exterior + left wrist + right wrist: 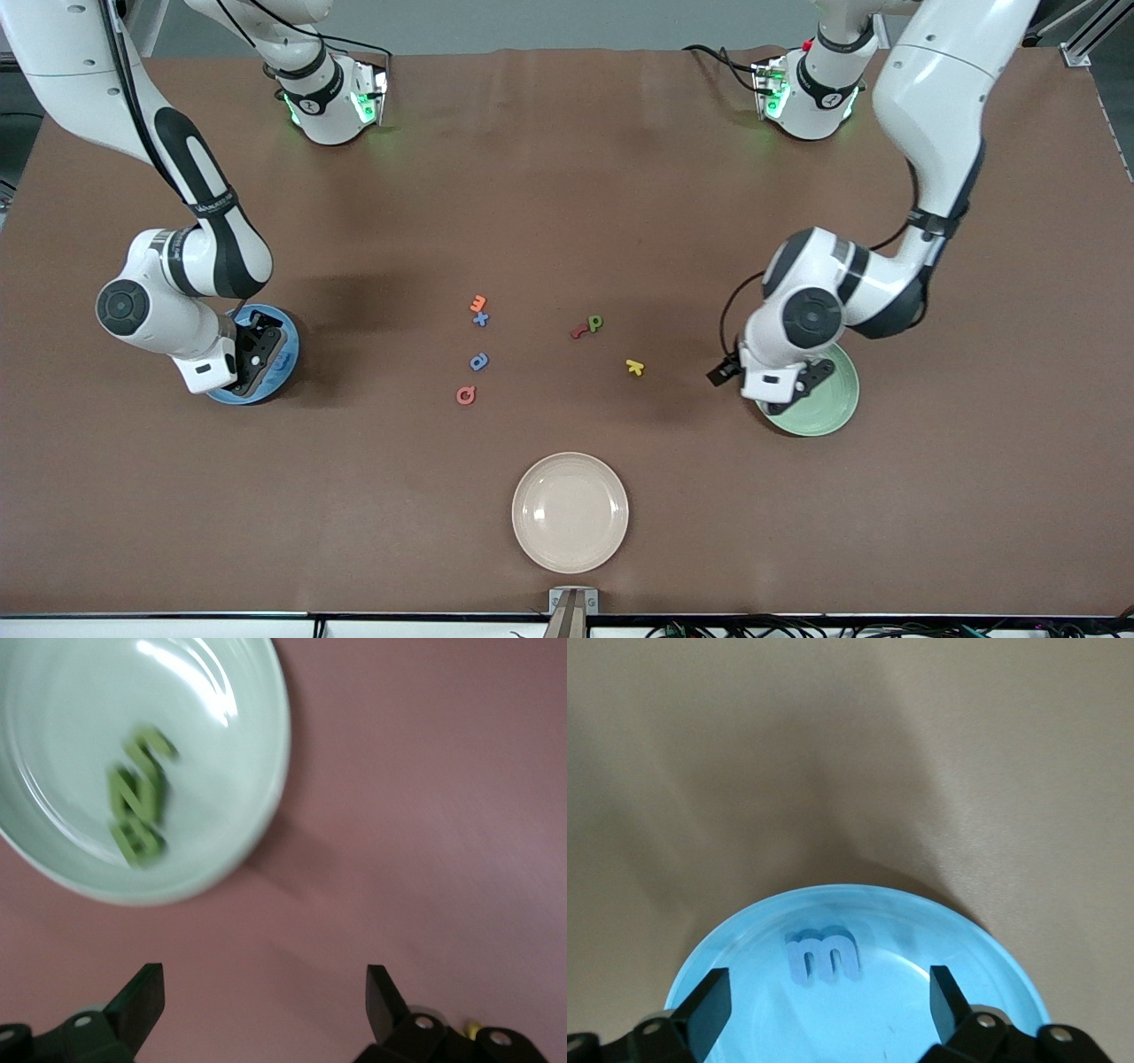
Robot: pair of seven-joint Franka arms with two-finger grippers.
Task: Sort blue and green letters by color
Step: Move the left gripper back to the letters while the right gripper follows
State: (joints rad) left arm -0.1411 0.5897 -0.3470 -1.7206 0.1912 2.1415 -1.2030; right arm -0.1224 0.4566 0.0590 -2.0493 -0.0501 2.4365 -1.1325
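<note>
The blue plate [290,354] sits at the right arm's end of the table. In it lies a blue letter m [824,957]. My right gripper [830,1010] hangs open just over this plate [921,930], its jaws empty; it also shows in the front view [252,359]. At the left arm's end, the green plate [843,399] holds blurred olive-green letters [137,802]. My left gripper [266,1010] is open and empty over the table at the plate's rim [266,771], and also shows from the front [797,390]. On the table lie a blue X [481,319], another blue letter [479,361] and a green P [595,322].
An orange letter [478,303] touches the blue X. A pink ring-shaped letter [466,395], a red hook [578,333] beside the green P, and a yellow K [634,367] lie mid-table. A cream plate [570,512] stands nearest the front camera.
</note>
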